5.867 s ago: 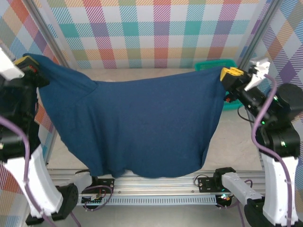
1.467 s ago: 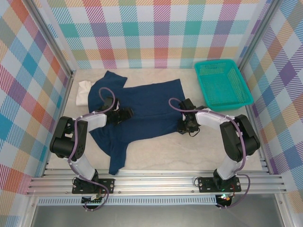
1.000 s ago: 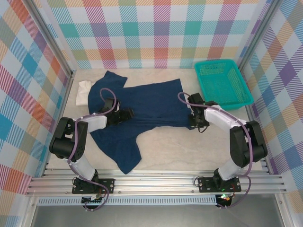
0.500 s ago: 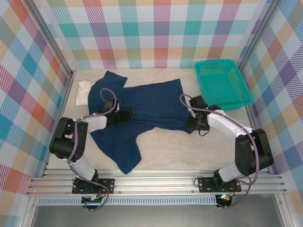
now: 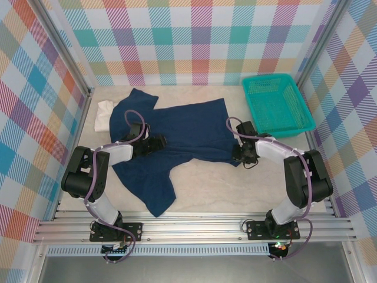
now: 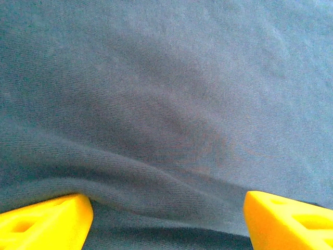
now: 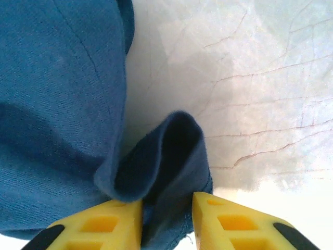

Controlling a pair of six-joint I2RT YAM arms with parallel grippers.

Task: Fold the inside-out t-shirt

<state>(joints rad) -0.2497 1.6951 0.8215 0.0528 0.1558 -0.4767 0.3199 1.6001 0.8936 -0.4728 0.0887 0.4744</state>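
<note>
Now, right gripper (image 7: 166, 208) pinches the shirt (image 5: 177, 135) hem at 3 o'clock; close the wide-apart left gripper (image 6: 166, 211) before lifting evenly.

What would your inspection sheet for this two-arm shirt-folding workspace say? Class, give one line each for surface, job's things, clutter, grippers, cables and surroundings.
Surface: pale marbled tabletop, faintly veined.
Job's things: dark navy blue cloth t-shirt spread out, rumpled.
Clutter: white folded cloth partly under the shirt's left side; teal plastic mesh basket at far right, apart from the shirt.
Grippers: left gripper open, down on the shirt; right gripper pinching a raised fold at the shirt's right edge.
Cables: purple cables loop over both arms.
Surroundings: plaid walls on three sides; aluminium frame along the near edge.
</note>
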